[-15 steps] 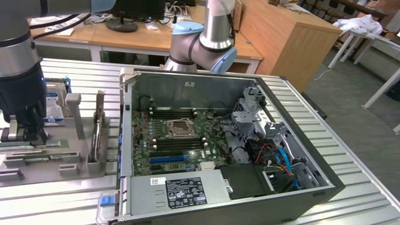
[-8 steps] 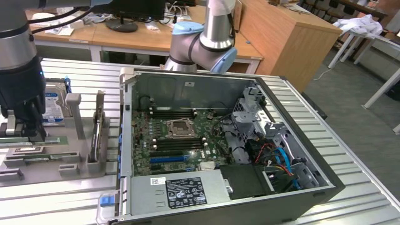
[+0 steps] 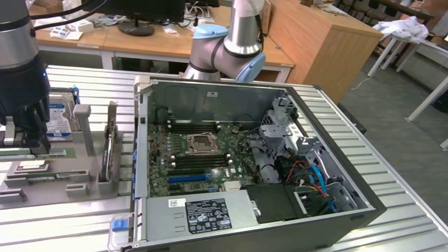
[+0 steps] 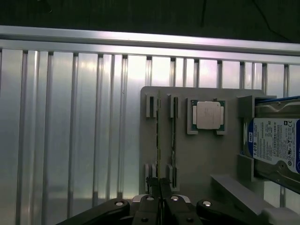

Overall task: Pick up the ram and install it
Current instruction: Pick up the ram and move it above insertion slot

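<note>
Over at the exterior view's left, the gripper [image 4: 159, 183] is up above the tray [image 4: 201, 164]. Its fingers are pinched almost together around the middle of the ram [image 4: 158, 136]. The ram is already lifted out and hangs above the tray, and the holder nearest the tray's edge, where the bare table [image 4: 70, 131] begins, is empty.

The hold worries me, since it is a thin pinch around the middle. I'd guess either end could tip or swing on the way to the case and catch on its rim. A slight tilt could also let the board slip between the pads.

Further right the case [image 3: 210, 86] lies open, its slots [image 3: 198, 160] narrow and close to the socket. A crooked ram would likely jam there.
</note>
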